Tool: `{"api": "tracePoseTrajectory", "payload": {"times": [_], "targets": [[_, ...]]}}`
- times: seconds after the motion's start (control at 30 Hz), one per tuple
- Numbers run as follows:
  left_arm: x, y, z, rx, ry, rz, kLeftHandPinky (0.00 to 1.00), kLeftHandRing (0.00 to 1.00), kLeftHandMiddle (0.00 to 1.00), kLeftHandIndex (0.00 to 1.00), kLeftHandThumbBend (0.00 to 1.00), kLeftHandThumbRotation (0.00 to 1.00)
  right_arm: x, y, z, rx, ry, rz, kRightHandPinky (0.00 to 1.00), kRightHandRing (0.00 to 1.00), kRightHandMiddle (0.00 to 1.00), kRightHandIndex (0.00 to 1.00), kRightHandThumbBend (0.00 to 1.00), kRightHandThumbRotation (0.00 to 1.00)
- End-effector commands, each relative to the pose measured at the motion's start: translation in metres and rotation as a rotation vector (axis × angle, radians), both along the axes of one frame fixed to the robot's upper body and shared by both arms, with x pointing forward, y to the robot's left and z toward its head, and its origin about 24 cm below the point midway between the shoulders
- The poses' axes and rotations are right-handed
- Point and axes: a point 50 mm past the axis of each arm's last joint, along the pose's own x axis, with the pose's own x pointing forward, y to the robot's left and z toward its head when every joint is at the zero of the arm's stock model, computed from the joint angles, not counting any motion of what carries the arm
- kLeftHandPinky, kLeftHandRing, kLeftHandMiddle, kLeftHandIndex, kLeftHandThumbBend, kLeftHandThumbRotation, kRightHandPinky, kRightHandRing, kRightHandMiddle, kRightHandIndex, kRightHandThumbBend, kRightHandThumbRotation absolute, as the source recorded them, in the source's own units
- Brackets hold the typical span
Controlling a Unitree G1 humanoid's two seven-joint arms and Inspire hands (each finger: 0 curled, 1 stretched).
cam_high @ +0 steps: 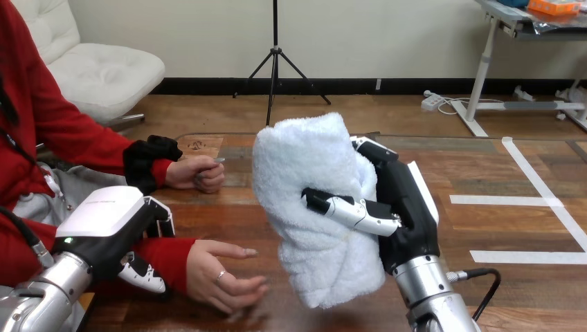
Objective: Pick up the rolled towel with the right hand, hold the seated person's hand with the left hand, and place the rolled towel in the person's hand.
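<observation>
Reaching in from the lower left with the left hand (111, 225), white-shelled back turned up. Sitting around the person's wrist (166, 250) over the red sleeve, with fingers curling across its far side and the thumb (142, 274) crossing its near side. Leaving the person's lower hand (220, 273) free just right of that hand: fingers loosely spread, curving towards the right hand, holding nothing. Showing the person's upper hand (197, 173) beyond the left hand's fingers, further across the table (228, 221), closed in a loose fist and well apart from both robot hands.

Gripping the rolled towel (304, 159) in the right hand (405, 207), well to the right of the left hand. Pressing the thumb (346, 209) across the near face of the white roll, with the fingers wrapping round its far side near the top. Holding the roll upright against the left side of the right palm, its upper end rising above the fingers and its lower end hanging below the wrist. Standing the towel between the two robot hands, just right of the person's lower hand, with a narrow gap between the spread fingertips and the cloth and no contact.
</observation>
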Motion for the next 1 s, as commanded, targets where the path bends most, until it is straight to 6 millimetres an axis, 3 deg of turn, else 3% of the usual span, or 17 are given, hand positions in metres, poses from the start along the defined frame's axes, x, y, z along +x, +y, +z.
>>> {"api": "tracePoseTrajectory", "payload": {"times": [0.0, 0.97], "targets": [[0.017, -0.034, 0.053, -0.114, -0.239, -0.134, 0.31, 0.32, 0.37, 0.37, 0.89, 0.0, 0.025, 0.02, 0.04, 0.061, -0.175, 0.027, 0.31, 0.38, 0.47, 0.46, 0.7, 0.0], [0.014, -0.045, 0.073, -0.135, -0.297, -0.18, 0.28, 0.3, 0.35, 0.36, 0.89, 0.0, 0.048, 0.037, -0.007, -0.114, -0.056, 0.052, 0.36, 0.42, 0.49, 0.48, 0.73, 0.0]]}}
